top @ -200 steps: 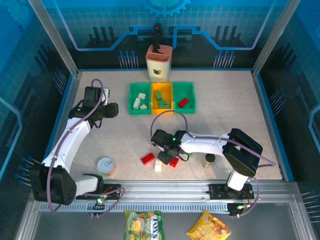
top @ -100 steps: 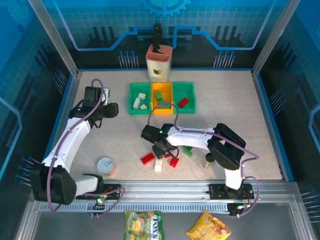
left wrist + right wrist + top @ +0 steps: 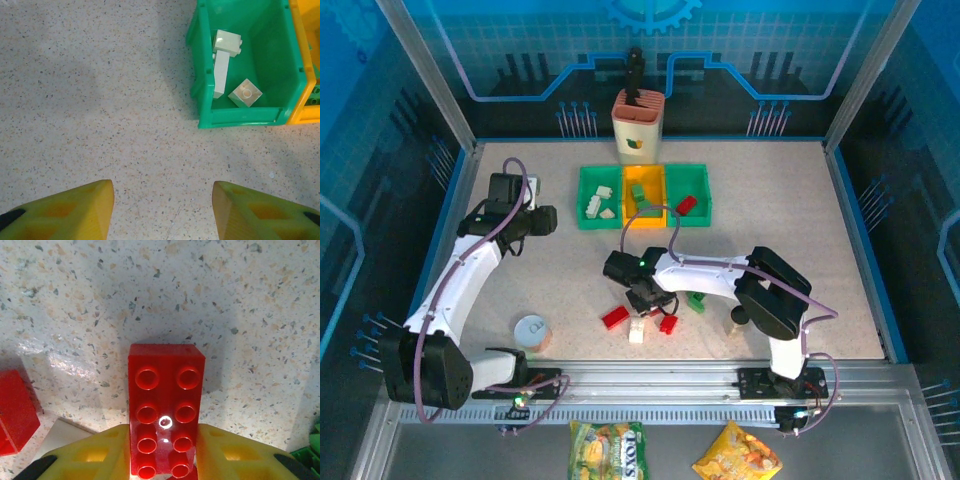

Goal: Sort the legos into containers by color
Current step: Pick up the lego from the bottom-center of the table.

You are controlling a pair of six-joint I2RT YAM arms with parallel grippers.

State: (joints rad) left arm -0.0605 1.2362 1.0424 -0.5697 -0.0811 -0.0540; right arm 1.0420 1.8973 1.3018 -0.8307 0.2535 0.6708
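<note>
My right gripper point(image 3: 164, 434) is shut on a red eight-stud lego point(image 3: 166, 390), its yellow fingers point(image 3: 107, 450) pressed to both long sides, low over the table. From above, this gripper point(image 3: 645, 298) sits among loose legos: a red one point(image 3: 614, 317), another red one point(image 3: 668, 323), a white one point(image 3: 636, 333) and a green one point(image 3: 695, 300). The containers stand in a row: left green bin point(image 3: 584, 196) with white legos point(image 3: 222, 60), yellow bin point(image 3: 644, 213) with green legos, right green bin point(image 3: 704, 195) with a red lego point(image 3: 686, 204). My left gripper point(image 3: 162, 196) hangs open over bare table, near the left green bin point(image 3: 205, 120).
A cream-and-orange cup point(image 3: 638, 125) stands behind the bins. A round silver-topped tin point(image 3: 531, 330) lies at the front left, and a small black-capped bottle point(image 3: 740, 317) stands by the right arm. Another red lego point(image 3: 15, 412) and a white lego point(image 3: 70, 432) lie just left of my right fingers.
The right gripper turned in place above the loose legos, and its jaws closed on the red lego. The left arm stayed still.
</note>
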